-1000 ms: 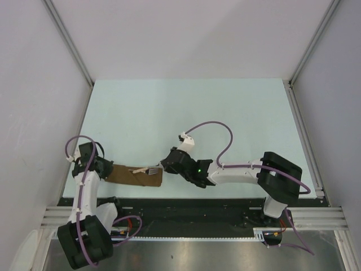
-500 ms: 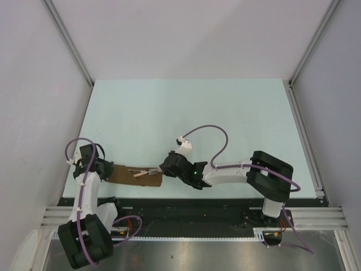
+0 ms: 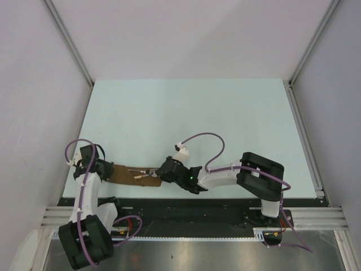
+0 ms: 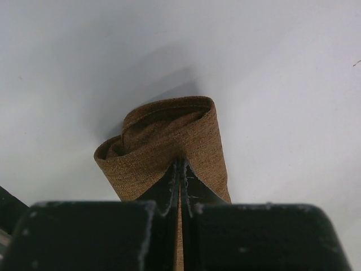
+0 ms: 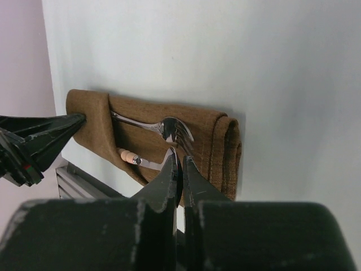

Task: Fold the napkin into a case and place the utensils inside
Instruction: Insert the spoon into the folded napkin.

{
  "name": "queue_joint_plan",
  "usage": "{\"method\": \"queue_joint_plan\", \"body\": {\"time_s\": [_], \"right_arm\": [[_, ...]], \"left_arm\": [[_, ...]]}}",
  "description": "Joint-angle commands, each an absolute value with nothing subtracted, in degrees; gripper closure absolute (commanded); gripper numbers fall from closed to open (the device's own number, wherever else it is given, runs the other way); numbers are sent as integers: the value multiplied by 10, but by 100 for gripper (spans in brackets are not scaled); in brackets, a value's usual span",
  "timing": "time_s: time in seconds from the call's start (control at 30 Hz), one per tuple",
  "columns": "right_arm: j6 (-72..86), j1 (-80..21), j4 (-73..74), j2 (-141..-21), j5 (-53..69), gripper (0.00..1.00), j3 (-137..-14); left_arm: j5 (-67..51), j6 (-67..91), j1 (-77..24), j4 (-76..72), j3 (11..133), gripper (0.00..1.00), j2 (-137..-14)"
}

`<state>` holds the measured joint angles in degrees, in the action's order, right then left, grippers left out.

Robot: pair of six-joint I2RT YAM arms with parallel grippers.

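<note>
From above, the case (image 3: 135, 175) lies at the table's (image 3: 192, 113) near edge, between my left end effector (image 3: 106, 170) and right end effector (image 3: 162, 171). Left wrist: my fingers (image 4: 162, 191) are clamped on the cloth, holding a fold raised. Right wrist: my fingers (image 5: 167, 178) are pinched together, seemingly on one of the utensils (image 5: 148, 162). I'd slide it low and straight into the pocket, left grip firm.

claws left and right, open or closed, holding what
left claw: closed, pinching the case
right claw: closed, tips at the end of a utensil; grip on it cannot be told
</note>
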<state>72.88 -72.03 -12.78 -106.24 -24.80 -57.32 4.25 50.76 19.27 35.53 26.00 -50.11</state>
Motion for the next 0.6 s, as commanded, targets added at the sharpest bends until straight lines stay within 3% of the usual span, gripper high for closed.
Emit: {"method": "queue_joint_plan", "body": {"time_s": [0.0, 0.57], "right_arm": [[773, -732, -156, -1083, -261, 100, -592], [836, -751, -142, -1143, -272, 95, -647]], "left_arm": [[40, 521, 200, 359, 258, 99, -491], [34, 526, 200, 358, 251, 100, -477]]}}
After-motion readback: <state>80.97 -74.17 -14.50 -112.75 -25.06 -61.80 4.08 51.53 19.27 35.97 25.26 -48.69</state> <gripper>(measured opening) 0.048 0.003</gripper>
